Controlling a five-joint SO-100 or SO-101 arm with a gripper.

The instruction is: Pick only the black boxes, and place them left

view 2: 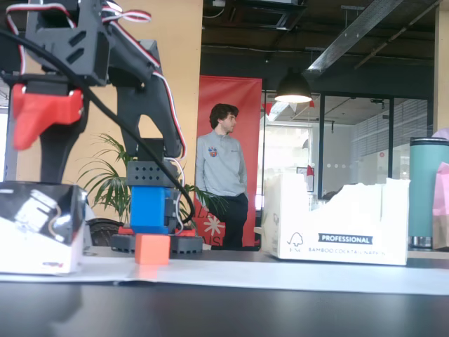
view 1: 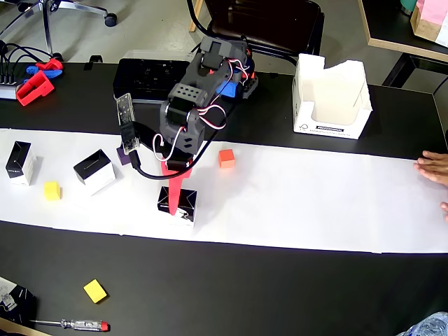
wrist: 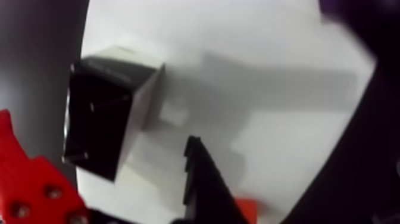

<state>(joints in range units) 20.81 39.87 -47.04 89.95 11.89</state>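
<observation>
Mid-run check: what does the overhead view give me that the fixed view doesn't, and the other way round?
Only the overhead view shows the two black boxes further left on the white paper, one near the edge and one beside it, plus two yellow cubes and a person's hand at the right edge. Only the fixed view shows a man standing in the background. Both show the claw above the nearest black box, the orange cube and the white napkin carton.

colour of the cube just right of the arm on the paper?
Orange cube; clearest in the overhead view.
</observation>
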